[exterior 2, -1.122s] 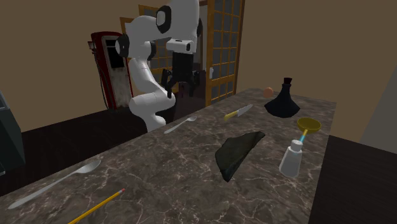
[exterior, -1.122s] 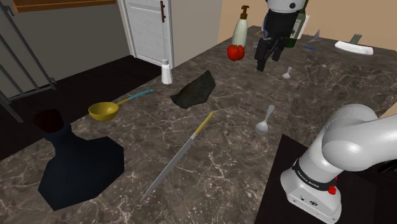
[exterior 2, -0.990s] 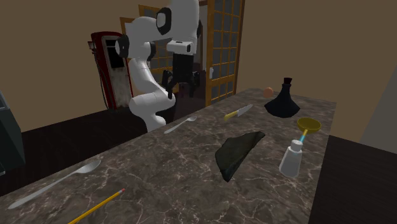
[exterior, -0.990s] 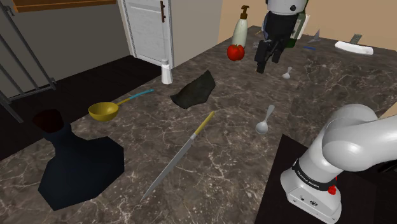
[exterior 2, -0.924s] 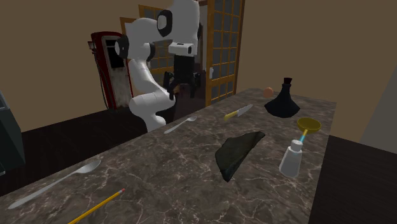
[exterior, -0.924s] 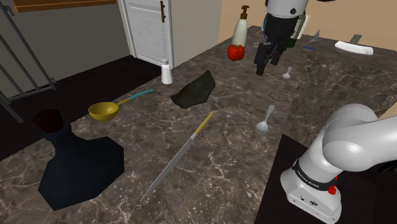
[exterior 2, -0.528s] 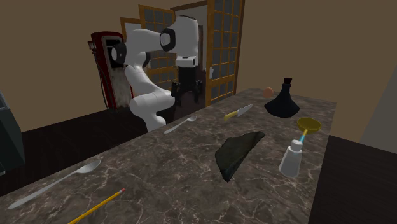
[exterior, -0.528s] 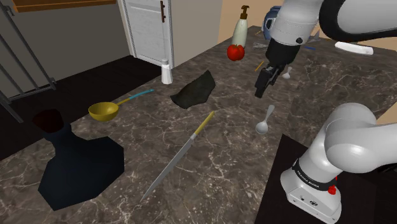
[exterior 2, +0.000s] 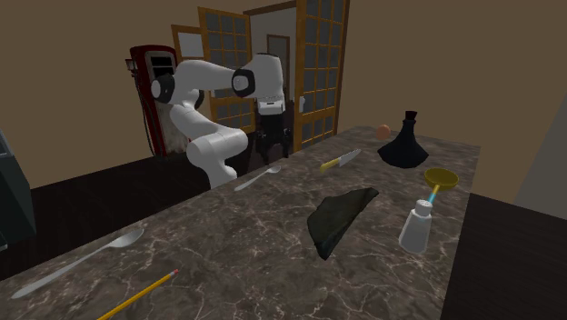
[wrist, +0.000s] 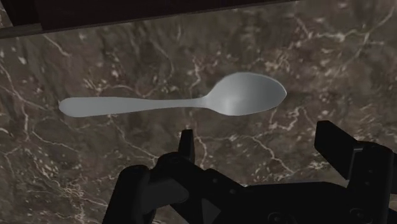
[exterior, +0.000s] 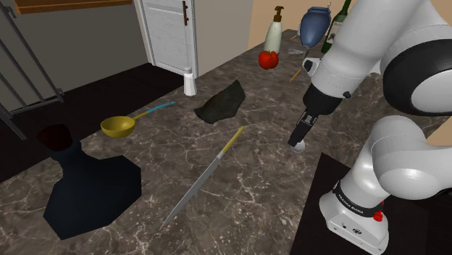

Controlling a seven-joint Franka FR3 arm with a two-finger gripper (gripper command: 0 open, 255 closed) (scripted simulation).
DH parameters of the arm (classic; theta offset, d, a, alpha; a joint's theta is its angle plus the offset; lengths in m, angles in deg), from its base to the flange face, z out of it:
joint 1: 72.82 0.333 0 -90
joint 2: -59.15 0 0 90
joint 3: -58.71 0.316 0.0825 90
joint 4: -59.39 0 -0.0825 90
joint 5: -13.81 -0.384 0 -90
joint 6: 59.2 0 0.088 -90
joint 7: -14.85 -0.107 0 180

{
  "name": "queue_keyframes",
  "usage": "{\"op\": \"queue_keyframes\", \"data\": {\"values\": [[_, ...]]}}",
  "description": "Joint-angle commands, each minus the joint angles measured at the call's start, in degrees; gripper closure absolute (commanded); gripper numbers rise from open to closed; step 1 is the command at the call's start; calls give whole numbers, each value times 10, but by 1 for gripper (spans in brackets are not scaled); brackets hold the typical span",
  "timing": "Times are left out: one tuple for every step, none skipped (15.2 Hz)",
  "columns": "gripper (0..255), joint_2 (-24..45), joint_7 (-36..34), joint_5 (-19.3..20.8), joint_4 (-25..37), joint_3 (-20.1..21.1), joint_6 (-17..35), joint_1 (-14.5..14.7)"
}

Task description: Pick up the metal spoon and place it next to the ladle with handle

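Gripper is hovering over the spoon, fingers spread wide and holding nothing.

The spoon is lying flat on the counter by the stand, ahead of the fingertips and not between them. How far above it they are hanging is hard to judge. The likeliest slips are these: fingers closing short of the thin handle and scraping the marble, or pinching the bowl so that the spoon is tipping out mid-carry. In the shoulder view the ladle is waiting at nine o'clock from the spoon, well apart. A knife is stretching across the way at eight o'clock and a dark lump is sitting at ten, so a low carry is risking a knock. A flask is crowding the ladle at seven o'clock.
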Motion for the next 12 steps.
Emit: {"op": "queue_keyframes", "data": {"values": [[0,-4,-2,-7,-18,6,16,6],[0,-4,-2,-8,-26,8,24,7],[0,-3,-2,-10,-33,10,32,8],[0,-1,-2,-12,-40,11,40,9],[0,0,-2,-13,-47,13,49,9],[0,1,-2,-14,-51,14,54,10],[0,1,-2,-14,-51,14,54,10],[0,1,-2,-14,-51,14,54,10],[0,1,-2,-14,-51,14,54,10],[0,1,-2,-14,-51,14,54,10],[0,1,-2,-14,-51,14,54,10],[0,1,-2,-14,-51,14,54,10]]}}
